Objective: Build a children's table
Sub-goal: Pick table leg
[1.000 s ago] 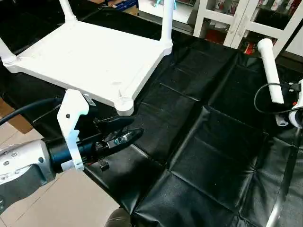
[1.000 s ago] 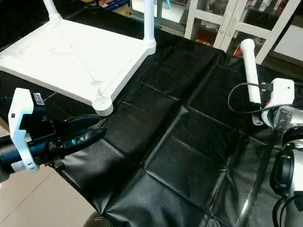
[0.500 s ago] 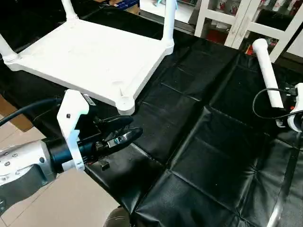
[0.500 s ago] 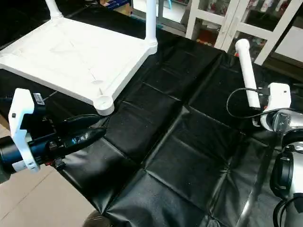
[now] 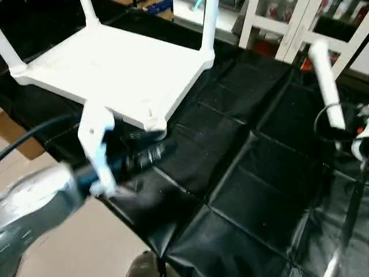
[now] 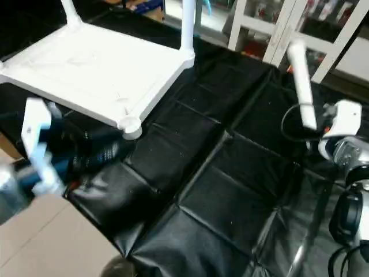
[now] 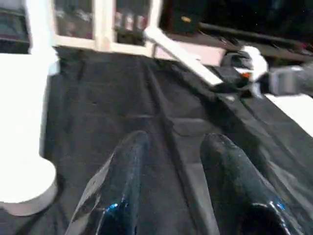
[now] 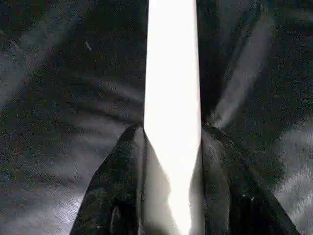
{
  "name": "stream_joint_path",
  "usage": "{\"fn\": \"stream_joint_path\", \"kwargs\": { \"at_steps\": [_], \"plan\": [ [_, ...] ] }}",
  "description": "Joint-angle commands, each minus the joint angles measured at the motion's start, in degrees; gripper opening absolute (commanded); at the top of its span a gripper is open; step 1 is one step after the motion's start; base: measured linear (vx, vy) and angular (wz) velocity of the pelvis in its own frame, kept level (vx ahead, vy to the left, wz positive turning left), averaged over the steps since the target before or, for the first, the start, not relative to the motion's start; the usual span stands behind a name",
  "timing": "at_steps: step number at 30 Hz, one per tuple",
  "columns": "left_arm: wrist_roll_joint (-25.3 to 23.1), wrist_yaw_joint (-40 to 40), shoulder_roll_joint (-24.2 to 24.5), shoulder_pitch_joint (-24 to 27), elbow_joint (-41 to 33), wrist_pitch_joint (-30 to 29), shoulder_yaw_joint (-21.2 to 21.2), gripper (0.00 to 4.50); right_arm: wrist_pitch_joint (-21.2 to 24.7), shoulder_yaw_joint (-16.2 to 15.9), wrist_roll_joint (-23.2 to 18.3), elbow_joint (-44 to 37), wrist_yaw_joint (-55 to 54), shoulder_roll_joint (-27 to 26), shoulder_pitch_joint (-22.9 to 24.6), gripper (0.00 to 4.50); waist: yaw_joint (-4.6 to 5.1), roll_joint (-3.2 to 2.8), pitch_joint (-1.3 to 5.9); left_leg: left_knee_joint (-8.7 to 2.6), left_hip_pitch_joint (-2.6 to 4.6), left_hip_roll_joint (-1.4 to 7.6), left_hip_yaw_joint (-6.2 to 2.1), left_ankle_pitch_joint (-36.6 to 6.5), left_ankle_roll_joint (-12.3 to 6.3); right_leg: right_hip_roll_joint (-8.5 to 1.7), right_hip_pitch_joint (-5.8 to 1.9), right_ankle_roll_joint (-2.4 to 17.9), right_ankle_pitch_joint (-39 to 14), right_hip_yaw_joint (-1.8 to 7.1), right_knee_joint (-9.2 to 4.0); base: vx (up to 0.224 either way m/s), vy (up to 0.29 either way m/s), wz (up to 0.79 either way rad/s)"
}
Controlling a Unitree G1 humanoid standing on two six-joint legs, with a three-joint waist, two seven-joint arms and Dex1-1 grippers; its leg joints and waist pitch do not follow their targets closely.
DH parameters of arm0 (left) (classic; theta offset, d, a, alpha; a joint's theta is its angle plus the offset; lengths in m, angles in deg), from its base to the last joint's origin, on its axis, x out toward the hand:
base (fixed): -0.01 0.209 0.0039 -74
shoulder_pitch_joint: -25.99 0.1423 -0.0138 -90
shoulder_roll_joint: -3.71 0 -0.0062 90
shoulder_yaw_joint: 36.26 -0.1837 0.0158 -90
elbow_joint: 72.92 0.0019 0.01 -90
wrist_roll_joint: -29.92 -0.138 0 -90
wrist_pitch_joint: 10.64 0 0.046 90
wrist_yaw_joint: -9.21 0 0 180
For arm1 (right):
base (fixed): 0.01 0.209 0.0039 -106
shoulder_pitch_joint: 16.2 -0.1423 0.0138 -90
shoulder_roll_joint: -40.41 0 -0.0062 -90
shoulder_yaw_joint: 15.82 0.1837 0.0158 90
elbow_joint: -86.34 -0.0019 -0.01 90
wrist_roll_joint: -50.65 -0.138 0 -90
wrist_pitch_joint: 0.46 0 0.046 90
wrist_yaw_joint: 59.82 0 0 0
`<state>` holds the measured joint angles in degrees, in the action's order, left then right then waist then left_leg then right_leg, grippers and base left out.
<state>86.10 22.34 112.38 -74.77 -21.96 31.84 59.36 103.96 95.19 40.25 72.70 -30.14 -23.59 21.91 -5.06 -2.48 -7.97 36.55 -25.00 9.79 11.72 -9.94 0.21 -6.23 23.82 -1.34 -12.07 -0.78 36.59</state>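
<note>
Now the right pincer [image 8: 171, 161] is clamped on a leg [image 6: 300, 86] — best carried upright to the empty socket [image 6: 131, 125]; left pincer [image 7: 173, 161] apart.

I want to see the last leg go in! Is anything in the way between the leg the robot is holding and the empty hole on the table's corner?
Nothing visible: just bare black cover lies between the leg and the empty socket.
</note>
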Motion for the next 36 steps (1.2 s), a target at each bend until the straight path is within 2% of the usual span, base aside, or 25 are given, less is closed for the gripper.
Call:
{"fn": "stream_joint_path", "kwargs": {
  "at_steps": [1,2,3,4,5,6,7,8,9,10,11,12,14,16,17,19,21,22,24,26,27,29,33,34,36],
  "plan": [
    [-2.34,-1.62,-1.02,-1.16,2.39,1.54,-1.16,2.05,-2.01,2.00,-2.37,-3.17,1.66,1.02,0.14,1.25,0.12,1.14,6.87,-3.37,2.56,2.07,-0.33,-4.58,-2.78,-0.64,-2.80,18.23,-0.36,0.53,-3.08,0.000,0.000,0.00],
    [-4.33,-1.79,-4.23,-3.50,6.78,3.76,-2.64,2.05,-1.62,4.22,-4.88,-7.16,3.20,0.26,2.60,1.25,-0.02,-0.62,7.29,-3.06,2.82,1.98,-0.47,-5.43,-2.20,-0.68,-2.64,17.92,-0.97,0.47,-2.75,0.000,0.000,0.00],
    [-4.61,-1.69,-4.61,-3.76,7.33,4.09,-2.83,2.05,-1.53,4.42,-5.16,-7.81,3.37,0.11,3.05,1.25,0.12,0.02,7.03,-3.26,2.98,1.89,-0.17,-6.45,-2.47,-0.44,-2.44,17.32,-1.55,0.56,-3.54,0.000,0.000,0.00],
    [-5.42,-1.49,-5.46,-4.30,8.70,4.87,-3.32,2.05,-0.79,4.98,-6.11,-10.25,3.65,-0.49,4.65,1.25,0.13,-0.05,7.15,-3.14,2.94,2.01,-0.28,-7.15,-2.20,-0.51,-2.49,17.58,-1.85,0.56,-3.21,0.000,0.000,0.00],
    [-6.47,-1.44,-6.40,-4.71,9.98,5.67,-3.81,2.05,-0.50,5.81,-7.17,-13.58,3.10,-1.36,6.63,1.25,0.19,0.34,7.35,-3.43,2.64,1.94,-0.41,-8.28,-1.97,-0.74,-2.95,16.00,-4.20,0.50,-3.56,0.000,0.000,0.00],
    [-7.62,-1.79,-7.22,-4.97,11.09,6.37,-4.33,2.05,-0.22,7.05,-8.54,-17.86,1.97,-2.56,8.90,1.25,0.19,0.34,7.35,-3.43,2.64,1.94,-0.41,-8.28,-1.97,-0.74,-2.95,16.00,-4.20,0.50,-3.56,0.000,0.000,0.00],
    [-9.90,-2.14,-7.90,-5.11,12.25,7.73,-5.30,2.05,1.68,8.38,-10.67,-24.90,1.13,-4.50,12.40,1.25,0.27,-0.67,7.35,-3.55,2.97,2.03,-0.48,-9.71,-1.45,-0.90,-2.61,15.01,-7.00,0.53,-3.83,0.000,0.000,0.00],
    [-13.19,-3.24,-8.91,-5.16,14.15,9.29,-6.98,2.05,4.86,10.26,-14.39,-39.34,-0.57,-8.67,19.45,1.24,0.69,-0.17,7.35,-3.79,2.99,1.98,-0.60,-11.57,-0.75,-0.81,-2.67,13.36,-10.08,0.53,-4.16,0.000,0.000,0.00],
    [-13.19,-3.24,-8.91,-5.16,14.15,9.29,-6.98,2.05,4.86,10.26,-14.39,-39.34,-0.57,-8.67,19.45,1.24,0.67,-0.56,7.09,-4.42,3.32,2.02,-0.66,-14.12,-0.11,-0.81,-2.56,10.33,-14.40,0.65,-5.09,0.000,0.000,0.00],
    [-14.29,-3.88,-9.38,-5.13,14.98,9.67,-7.66,2.05,6.05,10.93,-16.02,-46.35,-1.47,-10.79,22.85,1.24,1.11,-0.28,7.18,-4.47,3.42,2.07,-0.85,-15.18,0.57,-0.72,-2.36,9.49,-16.22,0.64,-4.98,0.000,0.000,0.00],
    [-15.35,-4.32,-10.29,-5.20,15.84,10.54,-8.17,2.05,6.54,11.70,-17.84,-53.08,-2.90,-13.14,26.13,1.24,1.51,-0.66,7.30,-4.83,3.31,1.99,-1.07,-15.51,1.38,-0.71,-2.54,7.62,-17.93,0.64,-5.38,0.000,0.000,0.00],
    [-16.39,-4.67,-11.34,-5.27,16.77,11.65,-8.61,2.05,7.48,12.12,-19.91,-60.16,-4.28,-15.59,29.78,1.24,2.03,-0.47,7.63,-4.87,3.34,1.94,-1.27,-15.29,1.87,-0.54,-2.35,7.26,-18.04,0.52,-5.28,0.000,0.000,0.00],
    [-19.71,-5.63,-13.56,-5.63,19.17,14.44,-10.25,2.05,8.46,11.42,-23.35,-73.40,-6.21,-20.18,37.90,1.23,2.48,-0.74,7.76,-4.94,3.31,1.99,-1.30,-16.02,2.01,-0.61,-2.14,6.33,-19.96,0.60,-5.48,0.000,0.000,0.00],
    [-20.55,-5.42,-14.13,-6.08,20.15,15.15,-10.91,2.05,8.23,10.52,-25.14,-79.60,-7.44,-22.69,41.81,1.23,2.75,-0.85,7.71,-5.03,3.28,1.93,-1.30,-16.68,2.14,-0.63,-1.86,4.31,-22.50,0.70,-6.07,0.000,0.000,0.00],
    [-21.07,-5.12,-14.31,-6.34,20.53,15.59,-11.24,2.05,8.29,10.43,-25.83,-81.48,-7.93,-23.48,42.95,1.23,3.40,-0.85,7.66,-5.26,2.96,1.79,-1.57,-17.46,2.50,-0.63,-1.79,3.35,-24.78,0.49,-6.22,0.000,0.000,0.00],
    [-20.39,-4.55,-15.29,-7.15,21.31,15.98,-10.71,2.05,7.70,9.91,-26.86,-84.59,-8.48,-24.81,44.86,1.23,4.15,-0.78,7.70,-5.33,2.39,1.62,-1.87,-17.68,3.12,-0.76,-2.20,3.12,-25.99,0.23,-6.05,0.000,0.000,0.00],
    [-17.45,-2.78,-17.00,-7.62,21.62,16.25,-9.10,2.33,7.61,9.47,-27.18,-87.91,-9.32,-26.16,46.48,1.23,4.83,-1.26,7.43,-5.10,3.17,1.34,-1.67,-20.71,3.63,-0.65,-1.13,2.11,-30.57,0.26,-7.18,0.000,0.000,0.00],
    [-10.41,1.82,-20.06,-8.29,21.32,16.63,-6.15,2.40,7.97,8.35,-29.66,-93.34,-9.86,-28.45,48.53,1.23,5.04,-1.39,7.41,-5.07,3.24,1.28,-1.74,-20.98,3.69,-0.79,-1.07,2.08,-31.57,0.26,-7.29,0.000,0.000,0.00],
    [-5.99,1.71,-22.28,-10.78,23.08,14.74,-4.23,2.40,8.06,4.39,-31.25,-97.38,-8.39,-29.92,48.76,1.23,5.68,-2.02,7.60,-5.52,2.69,1.29,-2.31,-21.39,3.74,-0.68,-1.63,2.13,-30.74,-0.19,-7.01,0.000,0.000,0.00],
    [-5.48,5.00,-22.45,-13.49,24.91,13.72,-5.50,2.75,8.83,1.96,-32.76,-100.18,-8.88,-32.31,47.68,1.23,6.40,-1.67,7.62,-5.70,2.42,1.10,-2.49,-22.45,3.77,-0.43,-1.66,1.48,-30.01,-0.35,-6.91,0.000,0.000,0.00],
    [-5.06,6.10,-22.73,-14.45,25.57,13.28,-5.90,2.82,9.37,1.30,-33.53,-100.95,-8.90,-32.96,47.50,1.23,6.95,-1.11,7.62,-5.63,2.49,1.05,-2.52,-22.98,3.58,-0.45,-1.47,0.98,-31.05,-0.27,-7.19,0.000,0.000,0.00],
    [-3.28,8.77,-23.71,-17.41,27.37,12.15,-6.46,3.03,11.06,-1.86,-35.21,-103.00,-7.60,-33.80,47.78,1.23,7.19,-1.77,7.61,-5.70,3.00,1.08,-2.66,-23.42,3.81,-0.48,-1.27,1.21,-31.28,-0.23,-7.46,0.000,0.000,0.00],
    [-4.01,8.99,-25.49,-21.22,30.23,12.00,-7.02,3.26,12.91,-8.37,-36.20,-105.76,-3.34,-32.95,50.12,1.23,7.35,-1.93,7.87,-6.22,2.94,1.31,-2.66,-23.35,3.81,-0.33,-1.84,3.00,-24.72,-0.12,-7.18,0.000,0.000,0.00],
    [-3.96,9.08,-25.80,-21.46,30.52,11.84,-6.88,3.26,13.26,-8.99,-36.19,-106.20,-3.16,-32.90,50.35,1.23,7.49,-1.34,7.90,-6.25,2.74,1.33,-2.59,-23.04,3.58,-0.33,-1.95,3.33,-23.93,-0.06,-7.17,0.000,0.000,0.00],
    [-3.54,9.25,-26.29,-21.56,30.92,11.39,-6.79,3.52,13.77,-10.42,-35.66,-106.85,-2.67,-32.42,50.80,1.23,7.33,-0.91,7.97,-6.11,2.99,1.41,-2.40,-22.18,2.86,-0.68,-1.86,4.83,-23.04,0.19,-7.13,0.000,0.000,0.00]
  ]
}}
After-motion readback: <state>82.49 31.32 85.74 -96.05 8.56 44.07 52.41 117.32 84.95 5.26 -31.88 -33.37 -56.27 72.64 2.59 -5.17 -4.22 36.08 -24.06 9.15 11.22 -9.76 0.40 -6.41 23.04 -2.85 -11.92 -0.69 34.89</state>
